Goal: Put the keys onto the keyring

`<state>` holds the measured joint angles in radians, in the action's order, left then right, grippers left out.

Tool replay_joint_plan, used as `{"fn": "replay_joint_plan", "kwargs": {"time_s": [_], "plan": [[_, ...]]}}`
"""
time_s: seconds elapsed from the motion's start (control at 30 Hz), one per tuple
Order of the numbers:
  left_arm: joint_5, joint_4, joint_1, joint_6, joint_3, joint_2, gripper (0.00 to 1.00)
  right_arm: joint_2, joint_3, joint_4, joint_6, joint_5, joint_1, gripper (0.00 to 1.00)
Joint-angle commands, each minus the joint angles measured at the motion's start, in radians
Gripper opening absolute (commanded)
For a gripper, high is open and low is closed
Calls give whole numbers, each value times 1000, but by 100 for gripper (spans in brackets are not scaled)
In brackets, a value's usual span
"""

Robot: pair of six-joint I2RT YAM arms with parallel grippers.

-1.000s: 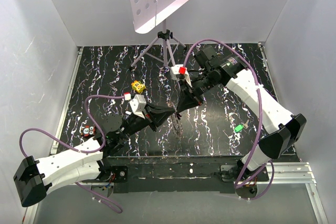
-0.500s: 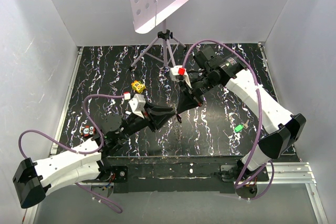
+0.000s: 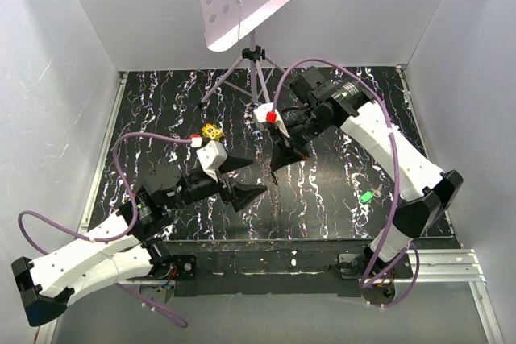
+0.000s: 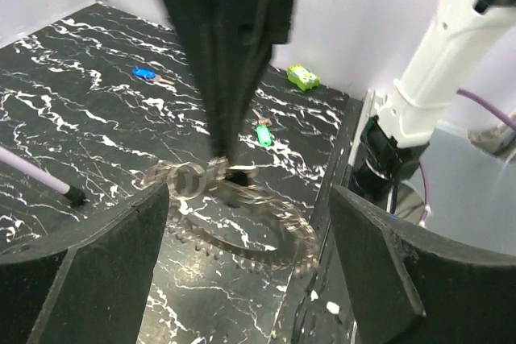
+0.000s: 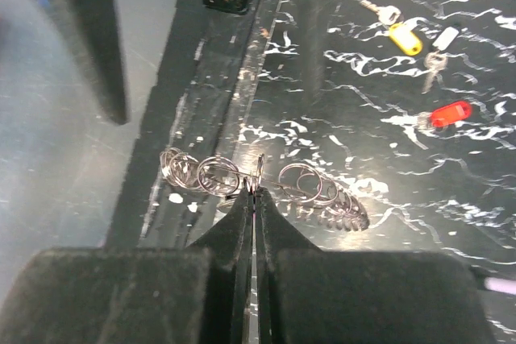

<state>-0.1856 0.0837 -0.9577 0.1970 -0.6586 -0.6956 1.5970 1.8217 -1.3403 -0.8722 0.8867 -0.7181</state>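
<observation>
Keyring (image 5: pixel 310 191): a toothed ring with small wire loops strung along it, blurred in the left wrist view. It hangs well above the table (image 3: pixel 161 110), between the two arms.
Right gripper (image 5: pixel 255 191): fingers pressed together from above, pinching the keyring at a thin spot between the loops.
Left gripper (image 3: pixel 256 176): fingers spread wide, one on either side of the keyring. Whether they touch it cannot be told.
Keys: all lie loose on the table, apart from the keyring.
Green key (image 3: pixel 367 196): on the right side, near the right arm's forearm.
Blue key (image 4: pixel 145 72): far from the ring.
Yellow key (image 5: pixel 403 38) and red key (image 5: pixel 448 113): near each other.
Yellow block (image 3: pixel 212 131): on the table behind the left gripper.
</observation>
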Motion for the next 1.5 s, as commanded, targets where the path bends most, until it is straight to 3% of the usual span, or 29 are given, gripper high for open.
{"fn": "replay_joint_plan", "kwargs": {"time_s": [0.0,0.17,0.43,0.73,1.03,1.47], "plan": [[-158,-272,5,-175,-146,-82,79,70,123,-252,-126,-64,-29,1],[-203,-276,8,-260,-197,-156,71,72,120,-253,-137,-120,-58,1],[-121,-259,31,-324,-164,-88,65,46,84,-249,-154,-121,-72,1],[-161,-257,99,-375,-127,-79,54,29,57,-221,-151,-106,-86,1],[-265,-164,160,-350,-119,-148,46,17,39,-207,-151,-95,-89,1],[-359,-105,165,-272,-102,-191,37,14,30,-189,-136,-83,-89,1]]}}
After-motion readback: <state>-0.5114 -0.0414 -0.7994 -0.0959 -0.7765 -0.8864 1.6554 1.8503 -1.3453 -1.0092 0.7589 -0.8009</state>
